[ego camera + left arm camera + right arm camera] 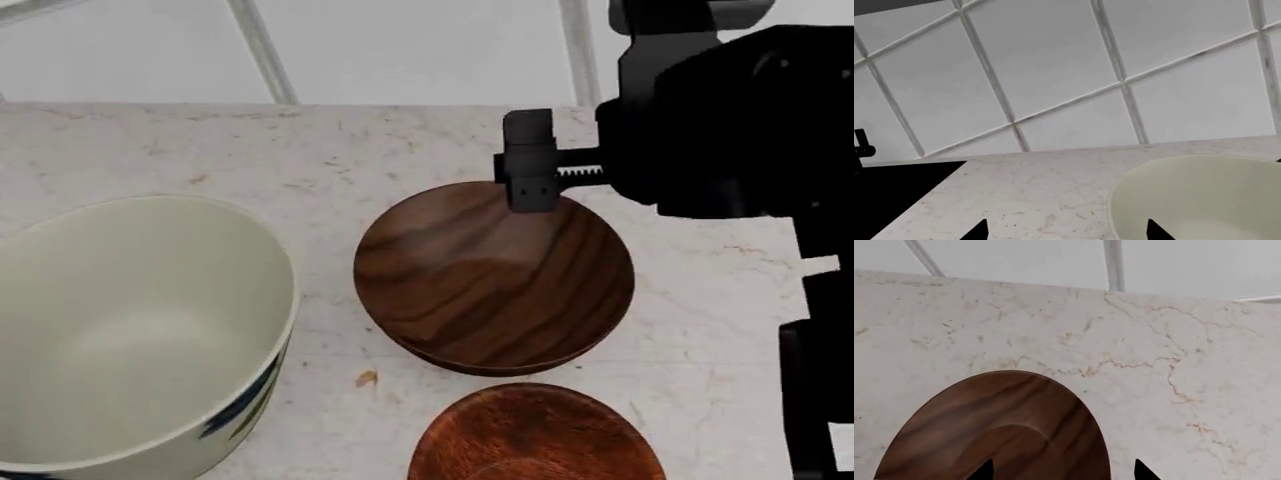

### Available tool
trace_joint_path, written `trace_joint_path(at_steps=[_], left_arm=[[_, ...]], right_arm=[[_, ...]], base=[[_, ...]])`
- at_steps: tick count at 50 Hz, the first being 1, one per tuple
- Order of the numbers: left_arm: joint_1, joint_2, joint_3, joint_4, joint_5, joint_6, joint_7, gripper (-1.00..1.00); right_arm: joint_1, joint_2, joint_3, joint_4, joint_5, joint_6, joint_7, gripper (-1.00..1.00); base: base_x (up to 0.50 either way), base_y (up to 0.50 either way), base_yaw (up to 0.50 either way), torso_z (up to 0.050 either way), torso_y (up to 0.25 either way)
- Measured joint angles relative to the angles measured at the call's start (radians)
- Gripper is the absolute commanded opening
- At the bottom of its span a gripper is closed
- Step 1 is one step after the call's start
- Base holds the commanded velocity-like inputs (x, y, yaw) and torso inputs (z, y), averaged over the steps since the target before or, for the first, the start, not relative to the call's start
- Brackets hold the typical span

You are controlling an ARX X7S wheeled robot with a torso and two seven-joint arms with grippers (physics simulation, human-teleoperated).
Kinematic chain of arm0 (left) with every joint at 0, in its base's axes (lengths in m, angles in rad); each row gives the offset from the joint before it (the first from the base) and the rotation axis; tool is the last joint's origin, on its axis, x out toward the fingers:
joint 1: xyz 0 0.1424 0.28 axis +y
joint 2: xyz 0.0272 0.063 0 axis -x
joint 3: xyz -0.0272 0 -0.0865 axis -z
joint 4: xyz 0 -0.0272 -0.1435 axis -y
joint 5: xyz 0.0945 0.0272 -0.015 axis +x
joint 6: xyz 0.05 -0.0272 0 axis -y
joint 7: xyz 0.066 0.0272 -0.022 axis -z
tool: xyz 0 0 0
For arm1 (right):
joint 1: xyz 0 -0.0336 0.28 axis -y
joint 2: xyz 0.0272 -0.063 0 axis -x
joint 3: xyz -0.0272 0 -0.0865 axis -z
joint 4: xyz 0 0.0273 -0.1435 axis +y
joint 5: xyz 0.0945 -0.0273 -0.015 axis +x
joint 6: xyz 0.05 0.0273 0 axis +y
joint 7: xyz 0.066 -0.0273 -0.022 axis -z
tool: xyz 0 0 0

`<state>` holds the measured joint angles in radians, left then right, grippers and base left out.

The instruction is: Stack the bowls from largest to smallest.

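Black right gripper [531,165] hovers with jaws spread over the far rim of the wide dark-brown striped wooden bowl [494,278]; beside it sit the large cream ceramic bowl [127,330] and the small reddish-brown wooden bowl [534,435]. Left gripper's [1066,232] fingertips stand apart, empty.

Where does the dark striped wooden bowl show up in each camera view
Head view: the dark striped wooden bowl sits mid-frame, between the cream bowl and the right arm.
Right wrist view: it fills the lower left, in front of the fingertips.
Left wrist view: not in it; only the cream bowl shows.
Shared landmark: the marble counter meeting the tiled wall.
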<state>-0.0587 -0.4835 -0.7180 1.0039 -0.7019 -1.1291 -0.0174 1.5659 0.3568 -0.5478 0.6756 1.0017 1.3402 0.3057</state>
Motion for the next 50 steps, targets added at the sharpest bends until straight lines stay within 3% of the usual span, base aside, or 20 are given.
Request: trace_joint_path(at_steps=[19,35,36,50], left_arm=[[0.017,-0.017,-0.001,0.001,-0.036,0.014,-0.019,1.0],[0.036,-0.035,0.0,-0.001,-0.052,0.032,-0.039,1.0],[0.038,-0.035,0.0,-0.002,-0.053,0.034,-0.04,1.0],[0.052,-0.044,0.015,-0.015,-0.054,0.055,-0.053,1.0]], right_arm=[[0.017,-0.11,-0.181,0.408,-0.158,-0.203,-0.181,1.0],[-0.025,-0.183,-0.169,0.585,-0.253,-0.315,-0.259,1.0],[-0.027,-0.186,-0.16,0.589,-0.26,-0.32,-0.258,-1.0],[-0.023,-0.171,-0.049,0.529,-0.282,-0.354,-0.232,-1.0]], base=[[0.0,0.0,0.0,0.0,0.0],[0.0,0.0,0.0,0.0,0.0],[0.0,0.0,0.0,0.0,0.0],[0.0,0.0,0.0,0.0,0.0]])
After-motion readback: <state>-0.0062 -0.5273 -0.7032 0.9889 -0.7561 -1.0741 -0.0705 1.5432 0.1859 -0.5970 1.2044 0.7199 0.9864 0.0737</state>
